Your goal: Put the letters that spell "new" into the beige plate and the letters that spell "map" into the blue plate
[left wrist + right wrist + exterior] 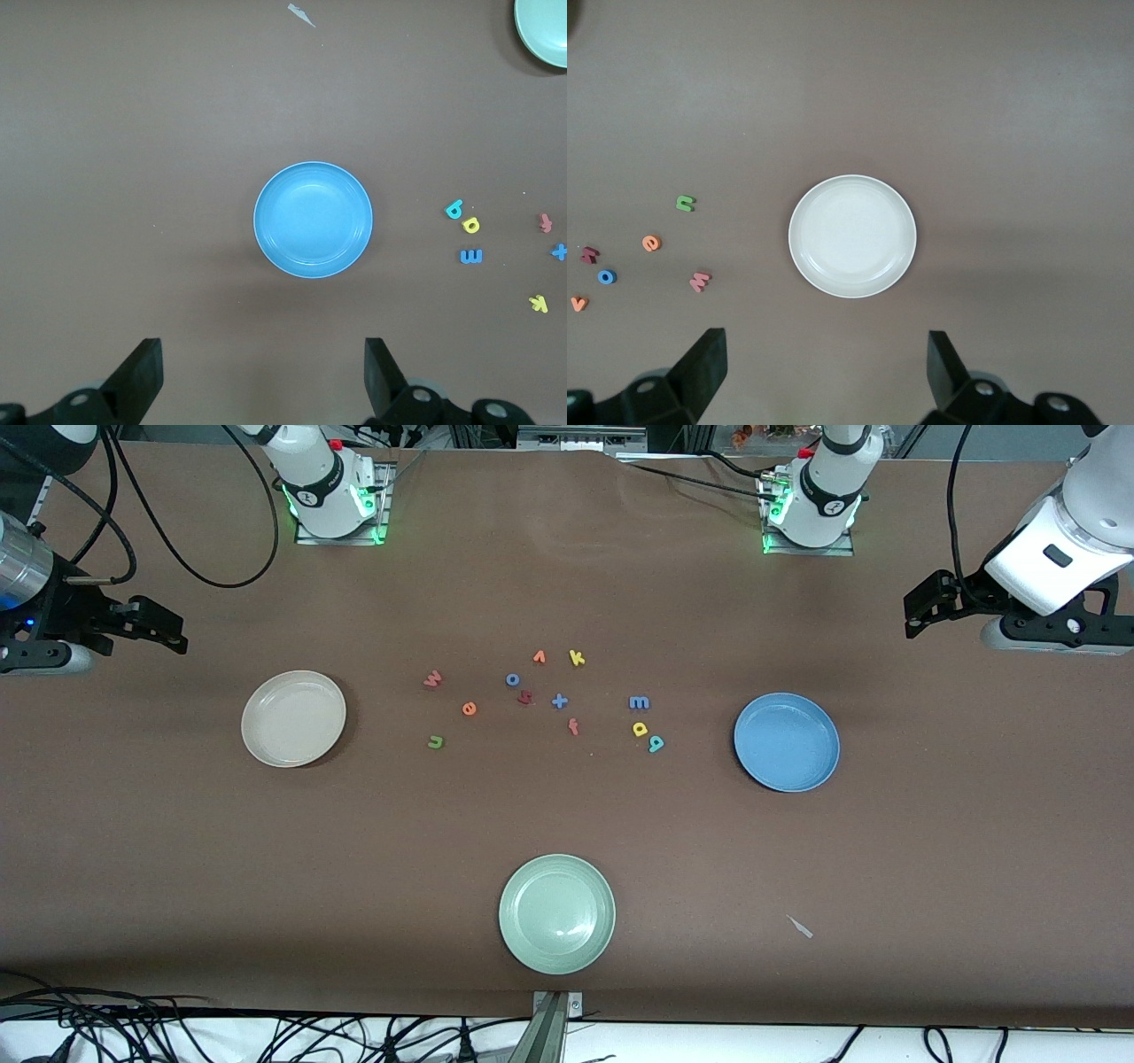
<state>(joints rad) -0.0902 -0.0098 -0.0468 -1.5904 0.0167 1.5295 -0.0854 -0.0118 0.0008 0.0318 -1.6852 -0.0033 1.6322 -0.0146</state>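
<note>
Brown table [567, 824] carries beige plate [293, 718] and blue plate [787, 741], both empty; foam letters [540, 700] lie between them. Left gripper [262, 376] and right gripper [826, 372] wait, jaws apart

Beige plate [293, 718] and blue plate [787, 741] bare, letters [638, 702] scattered between them

A robotics lab. Two arm bases [335, 491] sit bolted to a brown-covered bench [177, 850]. Loose cables [177, 1032] trail along its edge.
</note>
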